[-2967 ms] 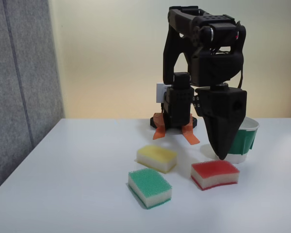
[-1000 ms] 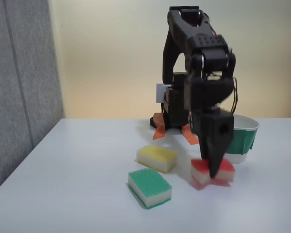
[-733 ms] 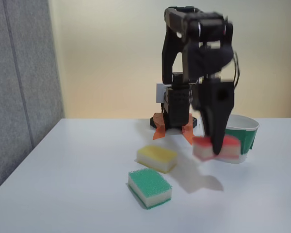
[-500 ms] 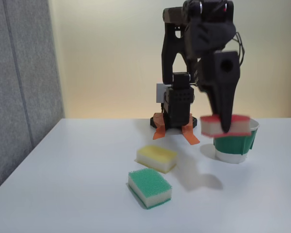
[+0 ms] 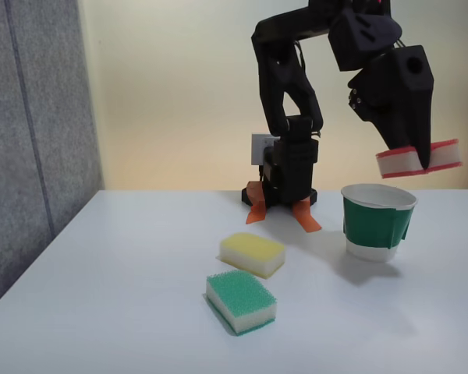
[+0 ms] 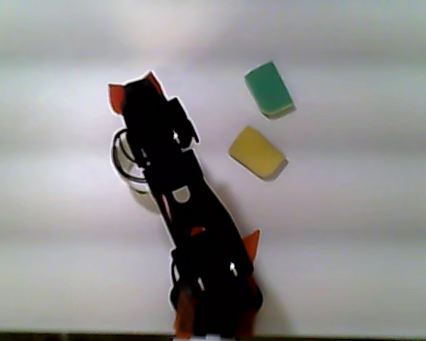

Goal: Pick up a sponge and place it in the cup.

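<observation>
At the upper right of the fixed view the gripper (image 5: 423,160) pinches the sponge (image 5: 418,158) across its middle, fingers closed onto the foam. The sponge hangs level in the air, above and slightly right of the cup (image 5: 378,221). The cup stands upright on the table (image 5: 125,273), nothing visible inside it. A yellow sponge (image 5: 253,254) and a green sponge (image 5: 241,301) lie at lower centre.

A white table (image 5: 125,265) carries the black arm's base (image 5: 285,191), taped down with orange strips (image 5: 306,218). The green-banded cup (image 5: 377,222) stands almost under the raised gripper; the yellow sponge (image 5: 253,254) and green sponge (image 5: 241,301) lie well left of it.
</observation>
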Robot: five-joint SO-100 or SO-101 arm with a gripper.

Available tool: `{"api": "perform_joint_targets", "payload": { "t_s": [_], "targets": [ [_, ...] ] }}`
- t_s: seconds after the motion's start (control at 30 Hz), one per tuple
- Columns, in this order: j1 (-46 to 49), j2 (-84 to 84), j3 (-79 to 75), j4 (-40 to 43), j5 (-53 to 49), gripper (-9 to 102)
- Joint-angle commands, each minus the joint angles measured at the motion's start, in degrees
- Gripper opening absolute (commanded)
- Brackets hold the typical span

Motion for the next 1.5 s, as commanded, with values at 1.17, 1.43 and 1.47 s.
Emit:
{"api": "perform_joint_targets", "payload": {
  "t_s": [1.17,1.43,1.47],
  "targets": [
    [-7.82,11.69,13.10,7.38,-16.88,2],
    [-7.29,14.94,14.94,9.05,-15.12,25],
    [-7.21,14.94,14.59,9.40,-14.85,27]
  ]
}}
